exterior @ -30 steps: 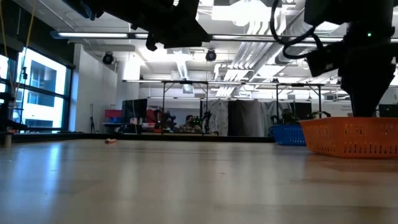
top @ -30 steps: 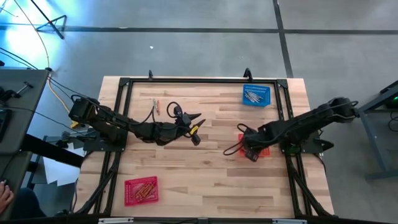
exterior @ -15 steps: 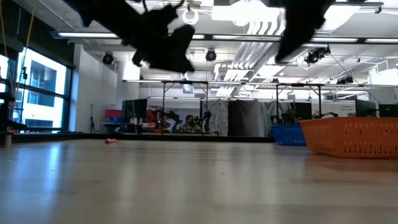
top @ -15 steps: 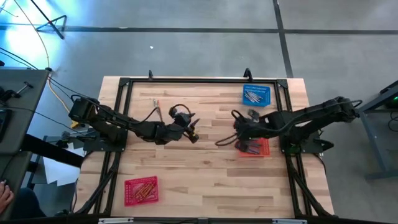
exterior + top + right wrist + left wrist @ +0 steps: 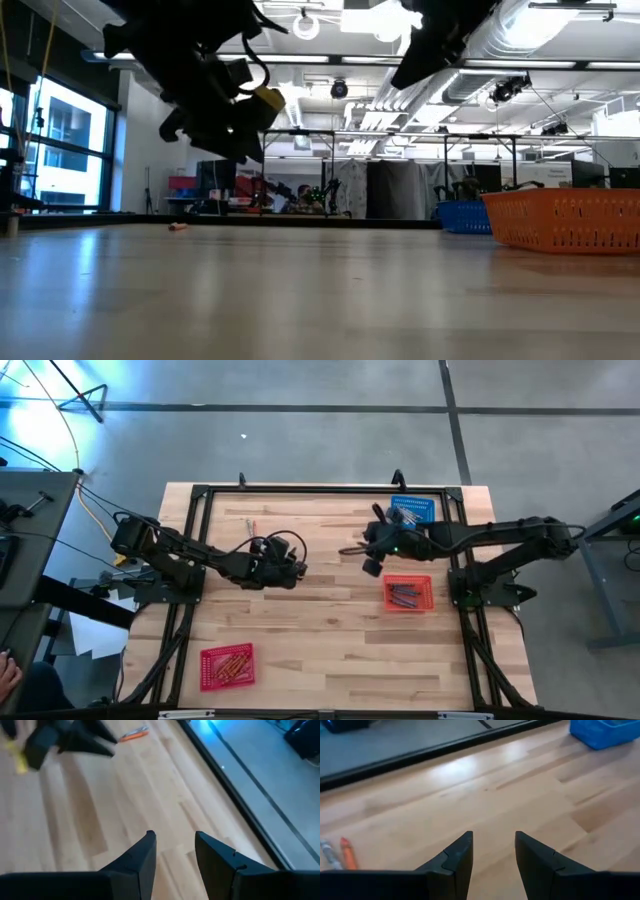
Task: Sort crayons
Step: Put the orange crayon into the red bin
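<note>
Two loose crayons, one grey (image 5: 329, 854) and one orange (image 5: 348, 853), lie flat side by side on the table at the far left (image 5: 251, 528). My left gripper (image 5: 492, 836) hangs open over the table's middle (image 5: 292, 568), to the right of them, with nothing between its fingers. My right gripper (image 5: 172, 835) is open and bare too, high above the table at right of centre (image 5: 362, 550), between the blue basket (image 5: 412, 512) and the red basket (image 5: 408, 593). The blue basket holds pale grey crayons, the red basket dark purple ones.
A second red basket (image 5: 227, 665) with orange crayons stands near the front left. A black frame (image 5: 300, 490) runs along the table's far edge and sides. Bare wood lies between the two arms and across the table's front.
My right gripper has risen from over the red basket at the right and swung toward the far edge and the left, leaving that basket uncovered. My left gripper has drawn back a little toward the left, sunk lower and turned about its wrist.
</note>
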Available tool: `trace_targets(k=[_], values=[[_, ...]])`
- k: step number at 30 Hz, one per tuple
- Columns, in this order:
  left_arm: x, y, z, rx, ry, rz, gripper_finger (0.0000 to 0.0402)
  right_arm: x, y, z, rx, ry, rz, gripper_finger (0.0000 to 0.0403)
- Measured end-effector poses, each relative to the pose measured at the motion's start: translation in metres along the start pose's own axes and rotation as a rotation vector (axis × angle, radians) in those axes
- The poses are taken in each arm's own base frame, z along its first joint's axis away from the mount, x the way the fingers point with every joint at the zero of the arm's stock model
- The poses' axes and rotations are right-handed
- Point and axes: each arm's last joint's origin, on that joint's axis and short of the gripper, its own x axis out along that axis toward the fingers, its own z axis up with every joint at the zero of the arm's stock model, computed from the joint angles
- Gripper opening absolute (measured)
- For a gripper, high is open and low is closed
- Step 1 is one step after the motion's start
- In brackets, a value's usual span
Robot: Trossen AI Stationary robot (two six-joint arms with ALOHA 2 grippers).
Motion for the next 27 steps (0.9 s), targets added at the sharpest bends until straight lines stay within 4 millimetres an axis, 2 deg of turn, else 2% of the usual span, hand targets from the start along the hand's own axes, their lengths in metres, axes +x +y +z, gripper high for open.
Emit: trace_targets(k=[9, 16, 21, 27], values=[[0.000, -0.004, -0.001, -0.020, 0.069, -0.079, 0.0131, 0.007, -0.016, 0.015, 0.040, -0.116, -0.041, 0.0129], [0.000, 0.000, -0.003, 0.126, 0.092, -0.063, 0.0131, 0.013, -0.027, 0.023, 0.117, -0.182, -0.070, 0.0129], [0.015, 0.022, -0.001, 0.201, 0.146, 0.098, 0.0131, 0.040, -0.034, 0.019, 0.200, -0.118, -0.104, 0.0129], [0.045, 0.053, 0.013, 0.058, 0.251, 0.233, 0.0131, 0.082, -0.040, 0.007, 0.190, 0.001, -0.136, 0.0129]])
